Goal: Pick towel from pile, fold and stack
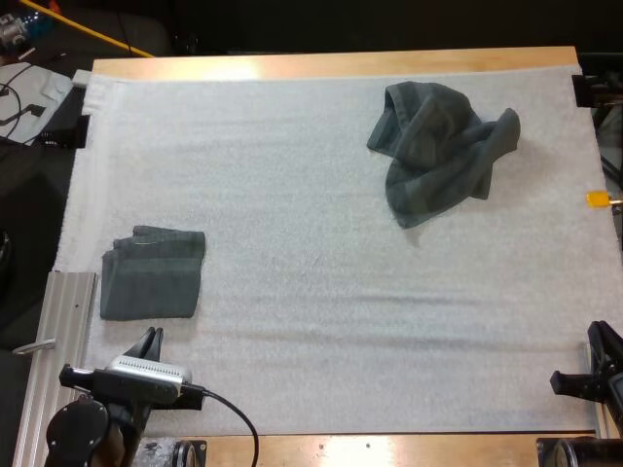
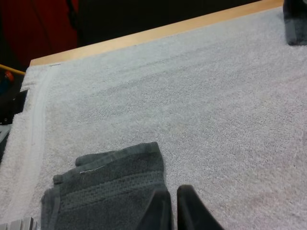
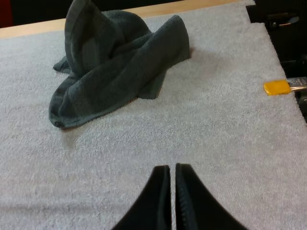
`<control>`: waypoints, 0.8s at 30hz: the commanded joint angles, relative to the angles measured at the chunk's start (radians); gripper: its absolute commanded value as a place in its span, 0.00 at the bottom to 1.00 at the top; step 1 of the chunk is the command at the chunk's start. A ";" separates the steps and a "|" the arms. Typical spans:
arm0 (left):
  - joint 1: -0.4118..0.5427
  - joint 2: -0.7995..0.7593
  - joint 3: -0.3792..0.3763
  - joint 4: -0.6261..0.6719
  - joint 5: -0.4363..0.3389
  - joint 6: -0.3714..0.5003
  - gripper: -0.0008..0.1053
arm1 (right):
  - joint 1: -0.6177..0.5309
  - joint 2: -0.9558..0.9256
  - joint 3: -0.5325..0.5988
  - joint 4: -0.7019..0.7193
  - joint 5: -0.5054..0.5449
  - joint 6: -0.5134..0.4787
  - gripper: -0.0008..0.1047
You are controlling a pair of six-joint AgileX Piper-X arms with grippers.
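At the mat's near edge, the left gripper point(image 1: 151, 337) hangs with its fingers pressed together on nothing, just short of the folded towel's point(image 1: 153, 274) near edge. The right gripper point(image 3: 172, 167) sits at the near right corner, its tips also together and holding nothing. The folded towel lies by the left edge of the white mat point(image 1: 321, 292); how many layers it has is hard to tell. Bare mat stretches across the middle. The crumpled towel point(image 1: 438, 151) is heaped toward the far right corner, its folds hiding its own edges.
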 commanded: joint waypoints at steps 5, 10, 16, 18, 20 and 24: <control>0.000 -0.108 -0.007 -0.008 -0.014 -0.005 0.01 | -0.004 -0.033 -0.004 -0.009 0.000 0.005 0.01; -0.002 -0.097 -0.006 -0.007 -0.016 -0.005 0.09 | -0.001 -0.034 -0.003 -0.017 -0.002 0.007 0.01; -0.003 -0.103 -0.008 -0.011 -0.006 -0.011 0.47 | -0.001 -0.043 -0.005 -0.037 -0.014 0.011 0.31; -0.003 -0.105 -0.008 -0.012 -0.003 -0.013 0.57 | -0.001 -0.044 -0.005 -0.047 -0.019 0.012 0.47; -0.003 -0.106 -0.010 -0.014 0.000 -0.013 0.60 | -0.002 -0.043 -0.004 -0.050 -0.023 0.010 0.56; -0.003 -0.109 -0.012 -0.010 0.000 -0.014 0.58 | -0.002 -0.039 -0.003 -0.048 -0.029 0.009 0.58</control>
